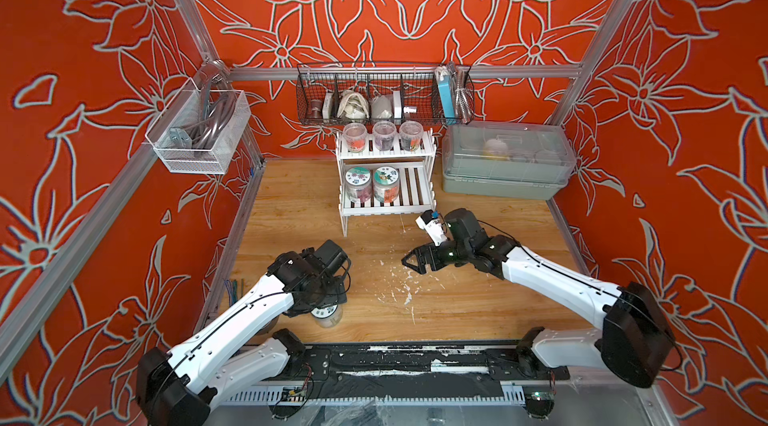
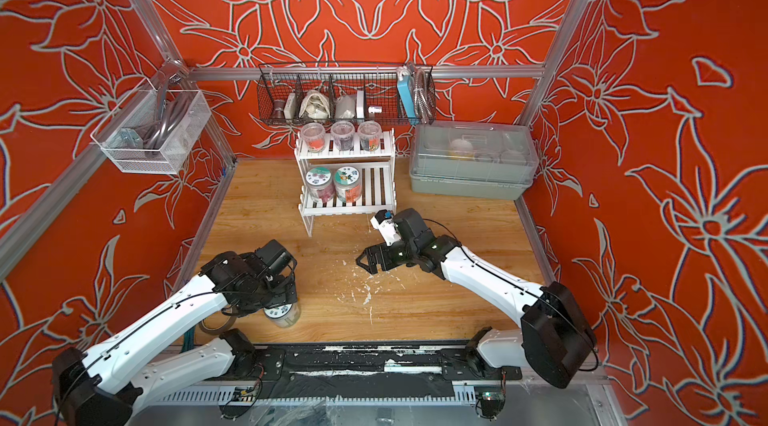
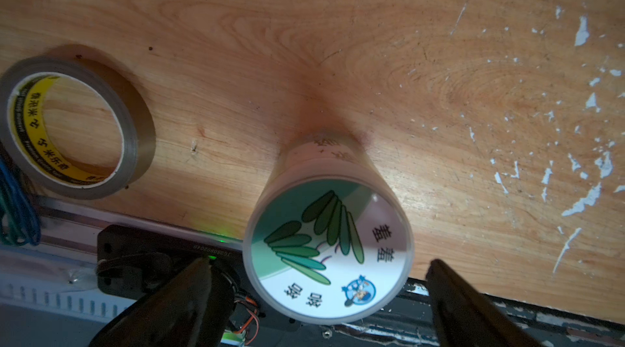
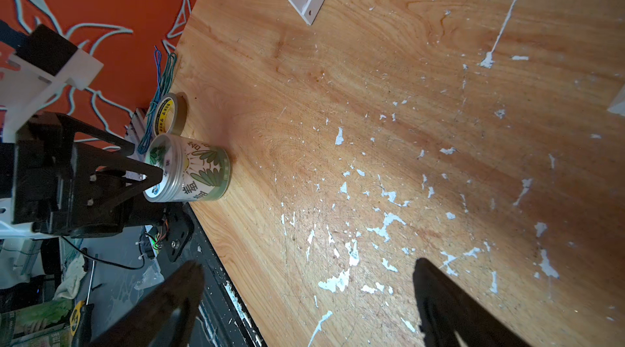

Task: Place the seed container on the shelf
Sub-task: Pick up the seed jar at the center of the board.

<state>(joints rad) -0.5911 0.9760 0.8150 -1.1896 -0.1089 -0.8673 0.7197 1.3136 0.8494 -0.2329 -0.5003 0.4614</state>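
Seed container (image 4: 196,172): clear round jar with a leaf-printed lid and label. It is standing upright on the desk (image 1: 374,245) at its near edge, on the left arm's side, just beside a tape roll (image 3: 145,145) and well apart from the shelf (image 1: 411,189).

Left hand (image 3: 319,262): it is hanging directly over the lid and pointing down, with its fingers spread apart either side of the rim and not clamped on it. The wide spread seems chosen to clear the lid's full width before closing on the jar wall.

Right hand (image 4: 307,266): it is hovering over bare mid-desk with fingers apart and holding nothing. It is probably waiting there for a hand-over, as it is nearer the shelf than the left hand is.

Shelf, white, two-tier: three tubs (image 1: 384,135) are filling the upper board. Two lidded jars (image 1: 358,183) are occupying the left and middle of the lower board, leaving its right-hand slats free. That free space is the likely destination.
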